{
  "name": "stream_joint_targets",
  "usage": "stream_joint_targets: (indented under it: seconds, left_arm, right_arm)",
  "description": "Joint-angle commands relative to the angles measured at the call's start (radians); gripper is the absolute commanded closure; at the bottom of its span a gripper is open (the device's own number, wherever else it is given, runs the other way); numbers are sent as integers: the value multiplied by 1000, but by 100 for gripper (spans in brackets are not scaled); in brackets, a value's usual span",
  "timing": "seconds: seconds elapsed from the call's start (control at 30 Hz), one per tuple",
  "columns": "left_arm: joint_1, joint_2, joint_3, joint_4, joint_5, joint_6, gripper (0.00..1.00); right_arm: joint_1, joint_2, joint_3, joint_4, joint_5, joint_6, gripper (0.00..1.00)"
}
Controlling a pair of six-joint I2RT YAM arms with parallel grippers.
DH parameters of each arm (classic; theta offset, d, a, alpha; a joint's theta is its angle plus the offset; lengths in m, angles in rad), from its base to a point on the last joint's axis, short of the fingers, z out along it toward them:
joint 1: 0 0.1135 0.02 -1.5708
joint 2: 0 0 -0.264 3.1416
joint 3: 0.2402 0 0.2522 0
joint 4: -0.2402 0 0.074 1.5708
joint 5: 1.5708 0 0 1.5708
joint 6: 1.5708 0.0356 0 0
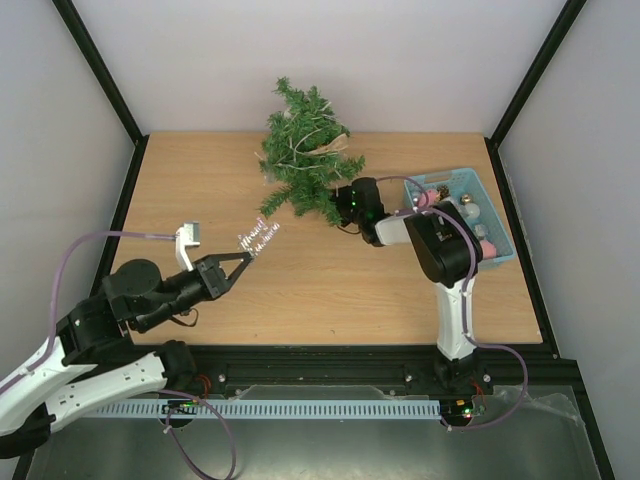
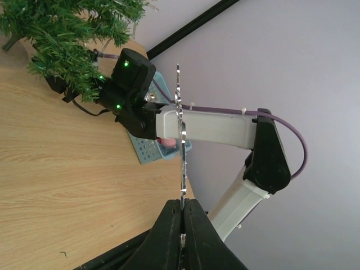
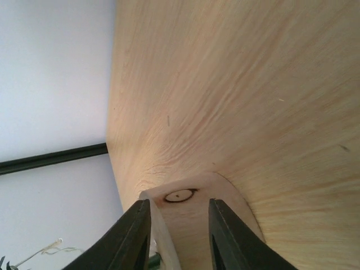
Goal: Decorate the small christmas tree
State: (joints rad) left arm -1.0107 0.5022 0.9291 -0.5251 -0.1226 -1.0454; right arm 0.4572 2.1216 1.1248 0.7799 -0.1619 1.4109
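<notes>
Only one tree (image 1: 305, 160) is in view, at the far middle of the table (image 1: 200, 180), leaning away from the arms. The right gripper (image 1: 345, 200) is at its foot, with two fingers (image 3: 135, 236) open and apart near the pale round base (image 3: 191, 225). The left gripper (image 2: 183, 211) is closed tightly on one flat silver ornament (image 2: 181, 140) and holds it above the wood, apart from the branches. One blue basket (image 1: 497, 225) sits at the right and holds several baubles whose number I cannot tell.
</notes>
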Motion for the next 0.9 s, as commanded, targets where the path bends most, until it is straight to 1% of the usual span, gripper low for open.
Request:
stream_joint_targets:
  seconds: [0.0, 0.1, 0.17, 0.27, 0.33, 0.47, 0.6, 0.7, 0.8, 0.87]
  left_arm:
    - [-5, 53, 48, 20, 57, 67, 98]
    - [-5, 119, 97, 5, 136, 134, 98]
    - [-5, 171, 130, -6, 202, 183, 98]
    - [-3, 250, 175, -25, 295, 254, 98]
    - [-2, 276, 188, -18, 352, 299, 98]
    - [-2, 294, 209, -12, 446, 367, 98]
    - [-1, 278, 198, 12, 521, 417, 98]
    - [3, 267, 164, 68, 624, 427, 98]
    - [6, 256, 111, 159, 713, 407, 98]
    - [9, 247, 69, 232, 779, 380, 98]
  right_arm:
    - [-22, -79, -74, -27, -35, -50, 67]
    - [-54, -184, -211, -20, -63, -71, 63]
    - [-75, -273, -302, -47, -82, -105, 59]
    - [-96, -414, -397, -153, -120, -191, 53]
    - [-99, -527, -448, -226, -154, -256, 51]
    - [-99, -795, -512, -414, -242, -392, 51]
    - [-100, -1099, -520, -621, -348, -519, 51]
    - [-99, -1321, -492, -714, -476, -548, 51]
    - [-100, -1451, -470, -687, -625, -487, 52]
    - [-100, -1501, -448, -630, -718, -427, 54]
